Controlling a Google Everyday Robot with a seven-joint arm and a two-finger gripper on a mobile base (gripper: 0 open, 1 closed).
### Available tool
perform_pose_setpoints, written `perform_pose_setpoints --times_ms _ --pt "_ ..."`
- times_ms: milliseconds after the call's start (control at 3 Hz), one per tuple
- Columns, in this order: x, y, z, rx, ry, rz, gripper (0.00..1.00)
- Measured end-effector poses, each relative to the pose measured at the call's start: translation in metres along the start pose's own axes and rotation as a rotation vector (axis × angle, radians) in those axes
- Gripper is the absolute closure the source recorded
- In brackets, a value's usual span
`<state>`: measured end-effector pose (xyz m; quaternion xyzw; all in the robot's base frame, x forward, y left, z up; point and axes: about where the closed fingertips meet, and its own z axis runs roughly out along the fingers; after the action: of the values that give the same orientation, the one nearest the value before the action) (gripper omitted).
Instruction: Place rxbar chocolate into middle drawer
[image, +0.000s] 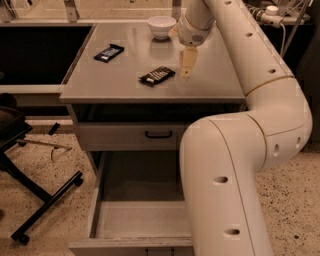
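Note:
The rxbar chocolate (157, 76), a black bar with pale lettering, lies flat on the grey cabinet top (120, 82) near its front middle. My gripper (186, 70) points down just to the right of the bar, close above the top, and holds nothing that I can see. The middle drawer (140, 220) is pulled out wide open below, with a bare grey floor. My arm hides its right part.
A dark bar with a blue-white label (109, 52) lies at the back left of the top. A white bowl (162, 26) stands at the back. A closed drawer front with a black handle (159, 134) sits above the open drawer. A chair base (35, 200) is at the left.

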<state>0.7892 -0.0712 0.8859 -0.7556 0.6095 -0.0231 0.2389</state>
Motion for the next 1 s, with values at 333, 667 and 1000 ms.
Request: perform_pose_setpoints --times_ms 333,667,1000 --pt "0.000 0.000 0.000 0.000 0.000 0.000 0.00" --pt "-0.011 -0.003 0.020 -0.008 -0.034 -0.021 0.00" --pt "-0.045 -0.002 0.054 -0.053 -0.103 -0.086 0.00"
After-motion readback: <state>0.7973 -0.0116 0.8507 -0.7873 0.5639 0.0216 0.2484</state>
